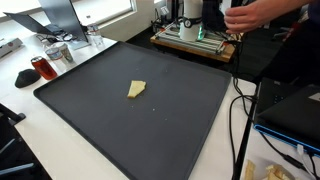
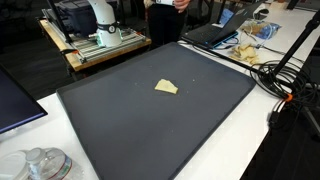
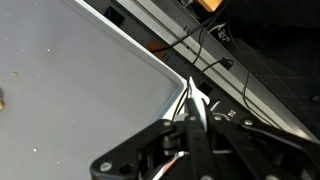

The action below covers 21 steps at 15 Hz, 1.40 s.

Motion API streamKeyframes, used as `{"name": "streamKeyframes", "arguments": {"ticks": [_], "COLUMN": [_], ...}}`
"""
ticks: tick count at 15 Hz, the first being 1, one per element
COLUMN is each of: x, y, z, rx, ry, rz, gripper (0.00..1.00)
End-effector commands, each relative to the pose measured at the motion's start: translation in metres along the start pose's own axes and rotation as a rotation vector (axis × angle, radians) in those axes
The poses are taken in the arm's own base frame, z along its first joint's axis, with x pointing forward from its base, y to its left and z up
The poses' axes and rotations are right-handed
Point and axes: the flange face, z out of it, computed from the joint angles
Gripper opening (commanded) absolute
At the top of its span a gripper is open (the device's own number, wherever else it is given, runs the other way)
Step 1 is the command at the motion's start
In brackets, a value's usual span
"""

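While the hand (image 3: 192,100) is hanging over the edge of the black mat (image 3: 80,80) in the wrist view, its fingers are pressing together, gripping nothing. Item: yellow wedge (image 1: 136,89), lying flat near the mat's middle, well apart from the hand. Mat is resting on the white desk (image 1: 15,105).

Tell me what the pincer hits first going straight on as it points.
Probably the raised rim of the tray near its corner, just ahead of the pincer. Depth is unclear: it might instead clear the rim and reach the cables beyond.
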Motion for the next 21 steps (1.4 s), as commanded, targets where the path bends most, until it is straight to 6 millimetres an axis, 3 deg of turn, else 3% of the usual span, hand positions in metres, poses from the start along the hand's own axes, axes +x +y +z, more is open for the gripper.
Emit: {"name": "streamKeyframes", "arguments": {"ticks": [1,7,10,16,20,21], "x": [0.006,0.012,0.022,0.049,0.068,0.053], "y": [0.0,0.004,0.025,0.085,0.105,0.098], "z": [-0.003,-0.006,-0.025,-0.082,-0.1,-0.093], "rx": [0.018,-0.002,-0.119,-0.284,-0.25,-0.259], "ry": [0.005,0.036,0.112,0.226,0.243,0.253], "rz": [-0.019,-0.015,-0.009,0.142,0.354,0.273], "gripper": [0.01,0.02,0.01,0.01,0.01,0.01]}}
